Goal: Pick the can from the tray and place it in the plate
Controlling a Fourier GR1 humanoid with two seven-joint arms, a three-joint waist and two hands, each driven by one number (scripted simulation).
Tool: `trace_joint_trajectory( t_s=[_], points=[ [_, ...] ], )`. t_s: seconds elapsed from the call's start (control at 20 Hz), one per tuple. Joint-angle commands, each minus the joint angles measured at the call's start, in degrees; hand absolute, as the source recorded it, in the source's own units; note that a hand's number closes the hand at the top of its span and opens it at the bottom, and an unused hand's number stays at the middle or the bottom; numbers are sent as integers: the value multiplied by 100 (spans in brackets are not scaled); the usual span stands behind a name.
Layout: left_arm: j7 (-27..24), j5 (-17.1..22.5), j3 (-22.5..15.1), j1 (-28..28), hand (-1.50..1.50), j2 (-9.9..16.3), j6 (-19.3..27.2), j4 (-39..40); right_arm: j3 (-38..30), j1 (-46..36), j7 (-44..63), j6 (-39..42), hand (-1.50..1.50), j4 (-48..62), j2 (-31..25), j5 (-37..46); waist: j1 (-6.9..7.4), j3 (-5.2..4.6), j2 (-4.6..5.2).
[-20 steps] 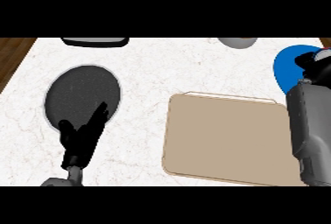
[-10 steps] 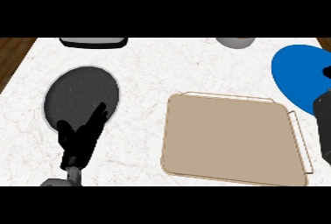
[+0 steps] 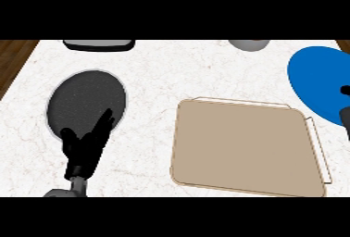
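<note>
- Now that the right arm has pulled off to the right edge, its hand is mostly out of our sight.
- We find the tray (image 3: 246, 148) bare and no can we can be sure of (a grey speck (image 3: 342, 90) on the blue plate (image 3: 314, 78) may be it), so we judge it placed.
- We count one tray, two plates (blue plate, dark plate (image 3: 85, 99)) and one left hand (image 3: 85, 149), fingers straight, holding nothing.
</note>
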Motion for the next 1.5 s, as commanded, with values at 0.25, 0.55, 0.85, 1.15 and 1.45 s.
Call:
trace_joint_trajectory(
  t_s=[0.25,0.55,0.85,1.15,1.45],
  points=[
    [92,-39,-67,43,0,-128,70,75,-408,-102,-2472,-127,-150,-318,-37,-1789,-1,-2,30],
    [64,93,175,45,0,104,-124,180,-745,215,-3776,-655,-150,-1189,339,-3251,-97,-18,-8],
    [-147,52,168,114,0,-64,-103,440,-783,806,-5356,283,-150,-2204,1040,-5064,-229,-47,-67],
    [51,-30,284,198,0,89,-50,216,-513,1744,-5759,1679,-150,-3334,1638,-5913,-335,-71,-132],
    [-407,-199,145,324,0,-145,-133,579,322,2488,-5054,1452,-150,-4392,2532,-5434,-324,-81,-126]
  ],
)
